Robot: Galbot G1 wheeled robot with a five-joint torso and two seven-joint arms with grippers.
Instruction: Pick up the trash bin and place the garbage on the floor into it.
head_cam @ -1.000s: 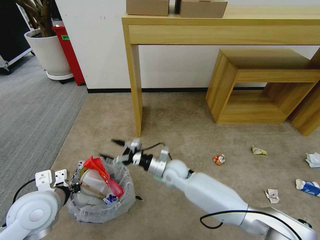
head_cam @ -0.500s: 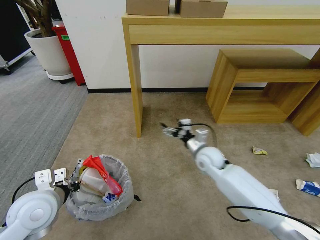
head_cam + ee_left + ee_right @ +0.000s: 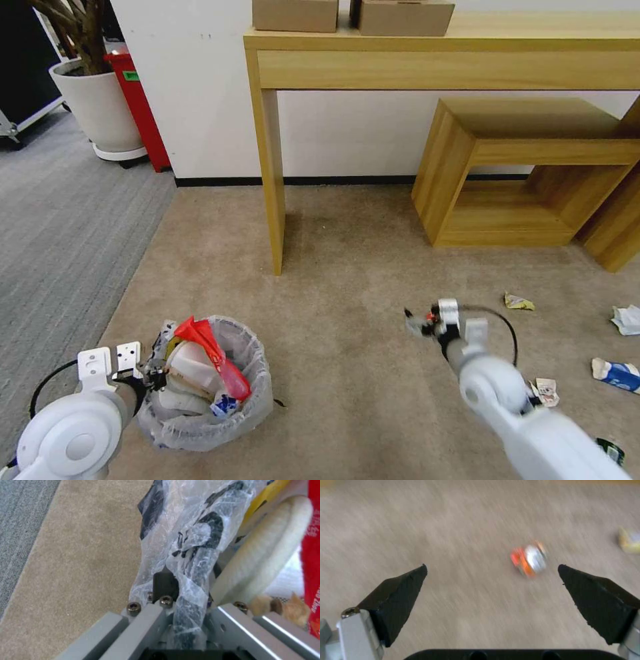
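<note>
The trash bin [image 3: 210, 390], lined with a crinkled clear bag, sits low at the left over the beige floor [image 3: 333, 320]. It holds a red wrapper [image 3: 213, 353] and a white slipper [image 3: 263, 552]. My left gripper [image 3: 152, 375] is shut on the bin's bag-covered rim [image 3: 190, 585]. My right gripper [image 3: 421, 325] hangs open low over the carpet. In the right wrist view a red-orange wrapper [image 3: 528, 561] lies just beyond the gap between its black fingers [image 3: 396, 592]. More garbage lies to the right: a yellow wrapper [image 3: 518, 303], crumpled white paper [image 3: 627, 319], a blue-white carton [image 3: 617, 373] and a small scrap [image 3: 547, 391].
A wooden console table's leg [image 3: 270, 187] stands behind the open carpet, and a wooden cube shelf [image 3: 527, 173] is at the back right. Grey ribbed carpet [image 3: 60, 227], a plant pot [image 3: 97, 107] and a red box [image 3: 137, 107] are at the left.
My right arm has swung from just above the bin to the right and come down over the red-orange wrapper, fingers still open. The left gripper keeps its hold on the bin's rim.
</note>
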